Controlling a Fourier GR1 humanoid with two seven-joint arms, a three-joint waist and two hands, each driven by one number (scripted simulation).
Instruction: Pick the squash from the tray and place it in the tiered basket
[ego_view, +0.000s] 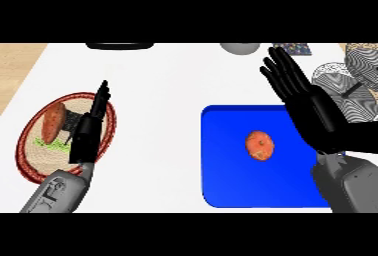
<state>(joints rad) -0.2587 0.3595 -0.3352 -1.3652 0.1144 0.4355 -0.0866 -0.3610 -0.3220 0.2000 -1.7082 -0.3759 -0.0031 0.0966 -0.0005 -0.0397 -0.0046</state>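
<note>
An orange squash (259, 145) lies near the middle of the blue tray (221, 185). A flat, oval woven mat with a red rim is at the left, holding a brown item. My right hand (314, 112) is open, fingers straight and pointing up, raised over the tray's right part, just right of the squash and apart from it. My left hand (87, 132) is open too, seen edge-on over the mat's right rim, fingers up.
At the right edge sits a black-and-white patterned object (354, 75). Along the far edge are a grey round object (240, 48), a dark flat object (119, 46) and a patterned piece (295, 48).
</note>
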